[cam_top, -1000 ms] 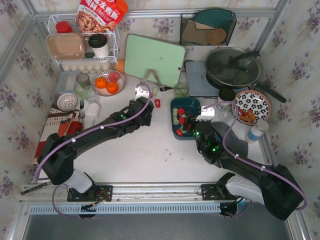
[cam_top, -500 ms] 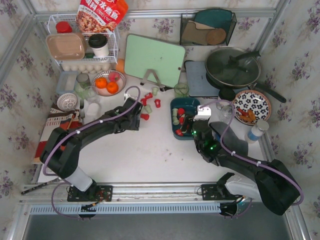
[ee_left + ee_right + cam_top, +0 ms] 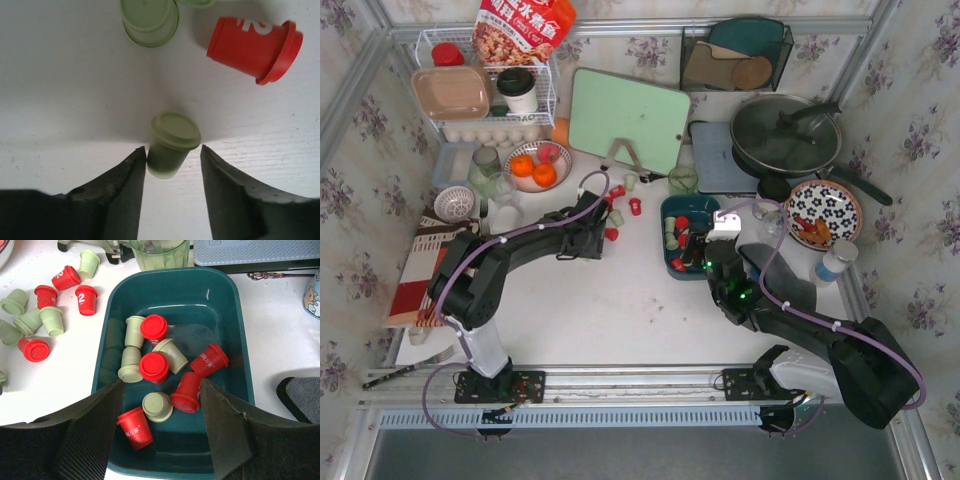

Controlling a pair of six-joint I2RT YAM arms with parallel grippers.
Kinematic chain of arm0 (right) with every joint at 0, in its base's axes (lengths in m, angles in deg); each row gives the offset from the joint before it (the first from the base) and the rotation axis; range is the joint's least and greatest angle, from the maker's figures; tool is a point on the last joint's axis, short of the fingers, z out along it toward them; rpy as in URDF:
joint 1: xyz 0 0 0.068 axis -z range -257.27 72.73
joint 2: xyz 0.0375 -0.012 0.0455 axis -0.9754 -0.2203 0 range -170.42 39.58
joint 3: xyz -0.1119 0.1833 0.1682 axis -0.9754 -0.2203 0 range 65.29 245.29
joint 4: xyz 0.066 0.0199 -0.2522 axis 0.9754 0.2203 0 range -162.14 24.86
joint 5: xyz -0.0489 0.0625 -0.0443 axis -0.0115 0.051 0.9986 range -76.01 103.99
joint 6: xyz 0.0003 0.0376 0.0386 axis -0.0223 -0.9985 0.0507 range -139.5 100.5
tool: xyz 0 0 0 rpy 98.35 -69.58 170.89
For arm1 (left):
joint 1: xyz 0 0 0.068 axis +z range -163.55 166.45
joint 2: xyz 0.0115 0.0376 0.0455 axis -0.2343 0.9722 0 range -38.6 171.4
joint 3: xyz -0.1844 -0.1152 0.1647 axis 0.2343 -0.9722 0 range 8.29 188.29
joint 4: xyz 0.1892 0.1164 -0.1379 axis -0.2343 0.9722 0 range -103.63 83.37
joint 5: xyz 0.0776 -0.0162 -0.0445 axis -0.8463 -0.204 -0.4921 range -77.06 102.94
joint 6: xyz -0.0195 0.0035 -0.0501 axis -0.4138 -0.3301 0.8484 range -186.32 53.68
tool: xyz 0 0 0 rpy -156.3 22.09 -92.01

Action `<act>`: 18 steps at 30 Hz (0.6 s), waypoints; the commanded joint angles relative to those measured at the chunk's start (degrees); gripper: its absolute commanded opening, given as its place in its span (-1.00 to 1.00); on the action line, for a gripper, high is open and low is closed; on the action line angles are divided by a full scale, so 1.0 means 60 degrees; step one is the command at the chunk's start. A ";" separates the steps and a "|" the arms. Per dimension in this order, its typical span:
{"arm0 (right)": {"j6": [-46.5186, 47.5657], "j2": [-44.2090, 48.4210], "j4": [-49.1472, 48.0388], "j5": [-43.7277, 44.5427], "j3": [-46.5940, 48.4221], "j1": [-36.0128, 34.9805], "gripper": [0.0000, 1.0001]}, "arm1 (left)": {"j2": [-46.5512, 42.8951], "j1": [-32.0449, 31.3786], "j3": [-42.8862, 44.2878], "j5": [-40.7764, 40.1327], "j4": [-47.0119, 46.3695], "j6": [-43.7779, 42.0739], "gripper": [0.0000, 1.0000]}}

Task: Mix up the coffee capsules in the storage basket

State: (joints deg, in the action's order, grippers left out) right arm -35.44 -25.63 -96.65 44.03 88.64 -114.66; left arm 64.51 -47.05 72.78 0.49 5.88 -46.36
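Note:
The dark teal storage basket (image 3: 706, 206) sits right of centre and holds several red and pale green coffee capsules (image 3: 154, 367). My right gripper (image 3: 161, 382) is open and empty, hovering over the basket; in the top view it (image 3: 704, 257) is over the basket's right side. More capsules lie loose on the table left of the basket (image 3: 617, 216) (image 3: 50, 320). My left gripper (image 3: 601, 222) is low among them, open. In its wrist view one pale green capsule (image 3: 172, 142) lies between the jaws (image 3: 172, 150), against the left finger and apart from the right one.
A red capsule (image 3: 255, 46) and a green one (image 3: 150, 15) lie just beyond the left gripper. A green glass cup (image 3: 160, 252) stands at the basket's far rim. A pale green cutting board (image 3: 630, 118), a fruit bowl (image 3: 537, 165), a pan (image 3: 786, 135) and a patterned plate (image 3: 823, 212) stand around.
My left gripper has pulled back from over the loose capsules, dropped low and closed in around one pale green capsule. The right gripper shifted slightly over the basket, then stayed still.

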 commanded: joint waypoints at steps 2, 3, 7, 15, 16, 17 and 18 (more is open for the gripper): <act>0.0051 0.0058 -0.0203 0.0039 0.0077 -0.0009 0.40 | 0.0173 0.0002 -0.0023 0.0399 -0.0148 -0.0012 -0.09; 0.0050 0.0052 -0.0206 0.0033 0.0085 -0.0009 0.40 | 0.0142 0.0002 -0.0087 0.0404 -0.0177 0.0015 -0.13; 0.0050 0.0074 -0.0192 0.0029 0.0070 -0.0010 0.40 | -0.0218 -0.0013 -0.0381 0.0437 -0.0334 0.0166 -0.41; 0.0036 0.0107 -0.0207 0.0109 0.0068 -0.0009 0.40 | -0.1372 -0.0664 0.0026 0.1080 -0.0862 0.0015 -0.45; 0.0030 0.0134 -0.0186 0.0188 0.0072 -0.0009 0.40 | -0.1369 -0.0774 0.0380 0.1189 -0.0927 -0.0066 -0.45; 0.0009 0.0155 -0.0191 0.0249 0.0051 -0.0011 0.40 | -0.1305 -0.0888 0.0651 0.1365 -0.1005 -0.0120 -0.45; -0.0006 0.0224 -0.0181 0.0332 0.0030 -0.0009 0.40 | -0.1196 -0.0979 0.0971 0.1524 -0.1086 -0.0155 -0.45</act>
State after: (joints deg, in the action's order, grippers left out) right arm -35.44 -25.10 -96.65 44.18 88.64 -114.66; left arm 56.90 -51.22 73.58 5.50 3.56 -45.66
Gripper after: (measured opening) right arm 0.701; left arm 0.326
